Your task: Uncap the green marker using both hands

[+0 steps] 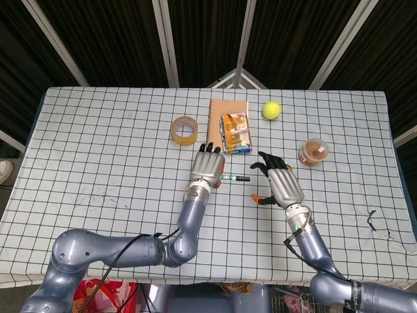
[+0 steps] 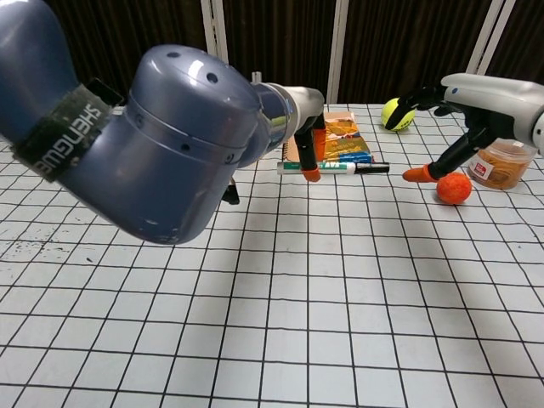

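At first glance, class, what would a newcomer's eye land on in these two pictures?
The bulky blue-grey left arm fills the chest view's left side, and its left hand holds the green marker with a black cap above the checked tablecloth. The right hand, fingers spread, is close to the cap end. Behind, a yellow-green tennis ball glows near the table's far edge.

Counter (image 1: 98,143): white cloth, black grid lines. Marker (image 2: 333,168): white barrel with green print, black cap. Left robot hand (image 1: 206,166): silver back, black fingers, orange tips; right robot hand (image 1: 280,182) alike. Past the hands: tan tape roll (image 1: 184,129), yellow-green tennis ball (image 1: 272,109), orange ball (image 2: 454,188), brown notebook (image 1: 227,115).
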